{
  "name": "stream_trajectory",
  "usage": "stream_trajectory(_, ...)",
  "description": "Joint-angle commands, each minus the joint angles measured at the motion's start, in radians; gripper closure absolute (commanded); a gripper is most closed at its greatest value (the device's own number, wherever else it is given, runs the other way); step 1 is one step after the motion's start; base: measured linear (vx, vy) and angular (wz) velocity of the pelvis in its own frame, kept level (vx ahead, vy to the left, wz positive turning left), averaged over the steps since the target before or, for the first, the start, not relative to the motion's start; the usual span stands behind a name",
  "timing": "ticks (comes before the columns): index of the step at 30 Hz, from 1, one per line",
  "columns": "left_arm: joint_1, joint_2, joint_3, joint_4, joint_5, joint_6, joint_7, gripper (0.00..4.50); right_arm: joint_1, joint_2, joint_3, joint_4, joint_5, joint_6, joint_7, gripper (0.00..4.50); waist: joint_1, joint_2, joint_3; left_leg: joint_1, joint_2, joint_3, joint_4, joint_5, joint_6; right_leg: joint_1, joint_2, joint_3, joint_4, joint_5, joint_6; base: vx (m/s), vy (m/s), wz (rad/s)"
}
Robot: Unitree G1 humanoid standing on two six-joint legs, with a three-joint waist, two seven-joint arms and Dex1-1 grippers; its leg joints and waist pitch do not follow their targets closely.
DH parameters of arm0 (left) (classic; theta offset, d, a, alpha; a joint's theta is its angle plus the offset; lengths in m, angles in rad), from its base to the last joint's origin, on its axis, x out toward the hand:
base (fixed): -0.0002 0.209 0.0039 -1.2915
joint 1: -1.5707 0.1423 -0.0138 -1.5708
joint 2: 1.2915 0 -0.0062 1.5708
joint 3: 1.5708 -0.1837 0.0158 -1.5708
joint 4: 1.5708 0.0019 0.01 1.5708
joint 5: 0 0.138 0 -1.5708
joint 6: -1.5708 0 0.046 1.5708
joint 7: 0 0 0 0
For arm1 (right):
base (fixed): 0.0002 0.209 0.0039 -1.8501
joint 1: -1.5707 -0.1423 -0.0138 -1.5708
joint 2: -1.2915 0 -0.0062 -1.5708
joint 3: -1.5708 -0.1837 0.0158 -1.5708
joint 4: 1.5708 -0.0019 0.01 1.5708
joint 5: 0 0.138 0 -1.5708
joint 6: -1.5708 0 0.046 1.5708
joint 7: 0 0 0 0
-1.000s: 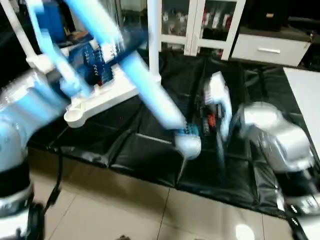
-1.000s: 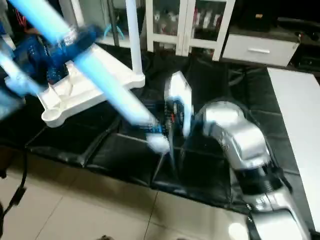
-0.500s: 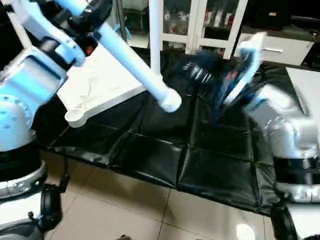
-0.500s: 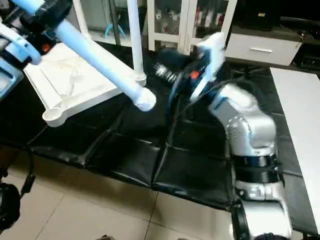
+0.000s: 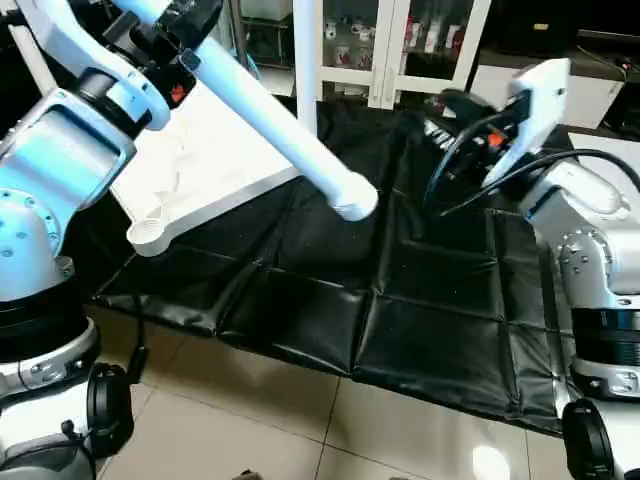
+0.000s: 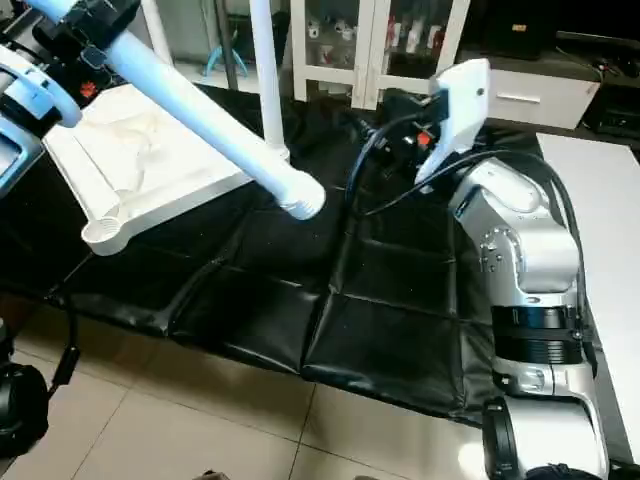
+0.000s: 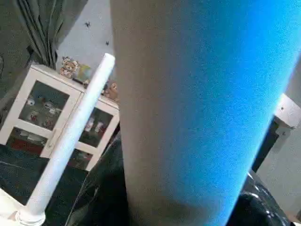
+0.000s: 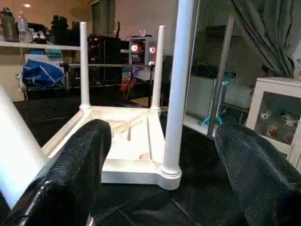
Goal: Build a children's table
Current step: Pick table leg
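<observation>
Left eye view: L arm raised high over tabletop point(image 5: 215, 165), left gripper point(image 5: 165, 30) clamped on loose leg point(image 5: 275, 135), which slants down w/ its fat end hanging past the tabletop's near edge, above black mat point(image 5: 400, 320). Tabletop lies upside down on the mat, one empty corner socket point(image 5: 148, 232) at its near corner, one upright leg point(image 5: 306, 60) at the corner toward glass cabinet point(image 5: 400, 45).

Right eye view: R arm bent up, forearm upright, right gripper point(image 6: 400, 110) beyond the tabletop's upright-leg corner, toward the cabinet; wrist plate white, cables looping.

Left wrist view: loose leg up close; fingers hidden behind it. Upright leg and cabinet behind.

Right wrist view: black fingers point(image 8: 70, 174) spread wide, nothing between. Tabletop seen w/ ribbed underside up, three legs standing in its corners, nearest one point(image 8: 176, 89) thick at the socket, tapering upward.
</observation>
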Motion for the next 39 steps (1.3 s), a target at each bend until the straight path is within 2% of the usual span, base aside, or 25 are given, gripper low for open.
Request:
stream_trajectory(1, -0.018, -0.001, 0.032, -0.001, -0.044, 0.003, 0.013, 2.87, 0.012, -0.007, -0.024, 0.016, 0.013, 0.007, -0.002, 0.68, 0.004, 0.009, -0.078, 0.004, 0.032, -0.018, -0.068, -0.142, -0.019, 0.058, -0.064, 0.046, -0.072, -0.234, -0.178, 0.000, 0.000, 0.00)
stream_trajectory(2, -0.023, -0.012, 0.060, -0.002, -0.119, 0.003, 0.022, 2.87, 0.038, -0.028, -0.027, 0.017, 0.019, 0.010, 0.031, 0.68, 0.004, 0.009, -0.077, 0.003, 0.033, -0.019, -0.070, -0.141, -0.019, 0.058, -0.063, 0.045, -0.071, -0.227, -0.181, 0.000, 0.000, 0.00)
stream_trajectory(4, -0.025, -0.015, 0.072, -0.004, -0.154, 0.002, 0.026, 2.87, 0.057, -0.045, -0.024, 0.015, 0.019, 0.007, 0.057, 0.68, 0.008, 0.008, -0.079, 0.002, 0.032, -0.018, -0.068, -0.133, -0.013, 0.061, -0.062, 0.046, -0.070, -0.202, -0.191, 0.000, 0.000, 0.00)
stream_trajectory(5, -0.024, -0.012, 0.079, -0.006, -0.174, 0.003, 0.025, 2.87, 0.071, -0.056, -0.024, 0.013, 0.020, 0.008, 0.071, 0.68, 0.009, 0.010, -0.080, 0.001, 0.031, -0.018, -0.067, -0.130, -0.011, 0.062, -0.063, 0.045, -0.068, -0.196, -0.193, 0.000, 0.000, 0.00)
stream_trajectory(7, -0.022, -0.012, 0.093, -0.012, -0.212, -0.001, 0.031, 2.87, 0.101, -0.081, -0.025, 0.017, 0.010, 0.004, 0.085, 0.68, 0.010, 0.008, -0.078, 0.003, 0.032, -0.017, -0.067, -0.142, -0.006, 0.061, -0.062, 0.045, -0.073, -0.215, -0.190, 0.000, 0.000, 0.00)
stream_trajectory(8, -0.021, -0.019, 0.098, -0.015, -0.229, -0.008, 0.038, 2.87, 0.115, -0.091, -0.026, 0.028, -0.004, 0.000, 0.078, 0.68, 0.009, 0.001, -0.076, 0.002, 0.032, -0.016, -0.068, -0.141, -0.005, 0.062, -0.062, 0.045, -0.076, -0.233, -0.183, 0.000, 0.000, 0.00)
stream_trajectory(9, -0.022, -0.021, 0.100, -0.017, -0.239, -0.011, 0.043, 2.87, 0.123, -0.094, -0.032, 0.040, -0.016, -0.002, 0.062, 0.68, 0.011, 0.001, -0.076, 0.001, 0.032, -0.016, -0.068, -0.137, -0.008, 0.062, -0.064, 0.045, -0.075, -0.250, -0.179, 0.000, 0.000, 0.00)
stream_trajectory(10, -0.023, -0.029, 0.103, -0.024, -0.260, -0.020, 0.052, 2.87, 0.137, -0.087, -0.050, 0.047, -0.013, 0.011, 0.037, 0.68, 0.009, -0.009, -0.076, 0.001, 0.031, -0.014, -0.067, -0.133, -0.005, 0.061, -0.063, 0.046, -0.079, -0.268, -0.169, 0.000, 0.000, 0.00)
stream_trajectory(12, -0.023, -0.031, 0.103, -0.027, -0.266, -0.021, 0.052, 2.87, 0.144, -0.085, -0.054, 0.041, -0.006, 0.017, 0.038, 0.68, 0.011, -0.005, -0.075, 0.001, 0.031, -0.014, -0.067, -0.128, -0.003, 0.059, -0.063, 0.046, -0.079, -0.294, -0.157, 0.000, 0.000, 0.00)
stream_trajectory(15, -0.013, -0.022, 0.095, -0.046, -0.300, -0.017, 0.075, 2.87, 0.170, -0.091, -0.049, -0.008, 0.021, 0.052, 0.057, 0.68, 0.008, -0.014, -0.069, -0.001, 0.032, -0.015, -0.069, -0.121, 0.002, 0.058, -0.061, 0.046, -0.079, -0.305, -0.142, 0.000, 0.000, 0.00)
stream_trajectory(22, 0.005, -0.017, 0.093, -0.064, -0.343, -0.018, 0.093, 2.87, 0.140, -0.098, -0.055, -0.025, 0.047, 0.070, 0.060, 0.68, 0.001, -0.010, -0.065, 0.003, 0.031, -0.014, -0.069, -0.133, 0.004, 0.053, -0.060, 0.047, -0.084, -0.341, -0.128, 0.000, 0.000, 0.00)
stream_trajectory(25, 0.009, -0.008, 0.090, -0.062, -0.348, -0.014, 0.097, 2.87, 0.121, -0.094, -0.070, -0.028, 0.060, 0.082, 0.052, 0.68, 0.000, -0.012, -0.064, 0.003, 0.032, -0.014, -0.070, -0.131, 0.003, 0.051, -0.059, 0.047, -0.086, -0.351, -0.117, 0.000, 0.000, 0.00)
stream_trajectory(29, 0.016, -0.001, 0.087, -0.063, -0.366, -0.016, 0.099, 2.87, 0.081, -0.082, -0.088, -0.040, 0.077, 0.088, 0.030, 0.68, -0.001, -0.010, -0.063, 0.004, 0.031, -0.015, -0.071, -0.135, -0.006, 0.049, -0.059, 0.047, -0.085, -0.355, -0.114, 0.000, 0.000, 0.00)
stream_trajectory(30, 0.018, 0.001, 0.086, -0.064, -0.369, -0.018, 0.100, 2.87, 0.068, -0.076, -0.094, -0.042, 0.090, 0.090, 0.030, 0.68, -0.002, -0.012, -0.062, 0.004, 0.032, -0.014, -0.072, -0.139, -0.007, 0.048, -0.058, 0.046, -0.086, -0.355, -0.113, 0.000, 0.000, 0.00)
stream_trajectory(31, 0.024, 0.006, 0.083, -0.066, -0.364, -0.016, 0.101, 2.87, 0.042, -0.056, -0.116, -0.051, 0.142, 0.110, 0.029, 0.68, -0.003, -0.010, -0.063, 0.005, 0.031, -0.014, -0.071, -0.140, -0.004, 0.048, -0.059, 0.047, -0.084, -0.346, -0.117, 0.000, 0.000, 0.00)
stream_trajectory(32, 0.025, 0.009, 0.082, -0.065, -0.361, -0.016, 0.101, 2.87, 0.031, -0.049, -0.124, -0.052, 0.163, 0.117, 0.029, 0.39, -0.003, -0.009, -0.066, 0.005, 0.032, -0.015, -0.071, -0.139, -0.004, 0.049, -0.059, 0.046, -0.082, -0.344, -0.118, 0.000, 0.000, 0.00)
stream_trajectory(34, 0.035, 0.017, 0.075, -0.069, -0.350, -0.008, 0.096, 2.87, -0.003, -0.030, -0.133, -0.076, 0.236, 0.159, 0.046, 0.31, -0.004, -0.006, -0.064, 0.005, 0.034, -0.016, -0.073, -0.141, -0.003, 0.048, -0.058, 0.046, -0.083, -0.335, -0.121, 0.000, 0.000, 0.00)
stream_trajectory(36, 0.048, 0.027, 0.061, -0.072, -0.328, 0.000, 0.095, 2.88, -0.014, -0.033, -0.081, -0.145, 0.279, 0.213, 0.108, 0.12, -0.003, -0.004, -0.066, 0.006, 0.036, -0.018, -0.073, -0.138, 0.000, 0.050, -0.056, 0.046, -0.080, -0.310, -0.123, 0.000, 0.000, 0.00)
stream_trajectory(38, 0.060, 0.042, 0.025, -0.076, -0.274, 0.016, 0.077, 2.88, 0.000, -0.057, 0.034, -0.233, 0.258, 0.244, 0.187, 0.00, -0.001, -0.002, -0.067, 0.004, 0.039, -0.019, -0.074, -0.131, -0.002, 0.053, -0.058, 0.047, -0.077, -0.286, -0.121, 0.000, 0.000, 0.00)
stream_trajectory(39, 0.063, 0.045, 0.010, -0.078, -0.255, 0.020, 0.070, 2.88, 0.007, -0.070, 0.091, -0.262, 0.225, 0.240, 0.212, 0.00, 0.000, -0.002, -0.067, 0.004, 0.040, -0.020, -0.075, -0.132, -0.004, 0.052, -0.058, 0.047, -0.077, -0.285, -0.117, 0.000, 0.000, 0.00)
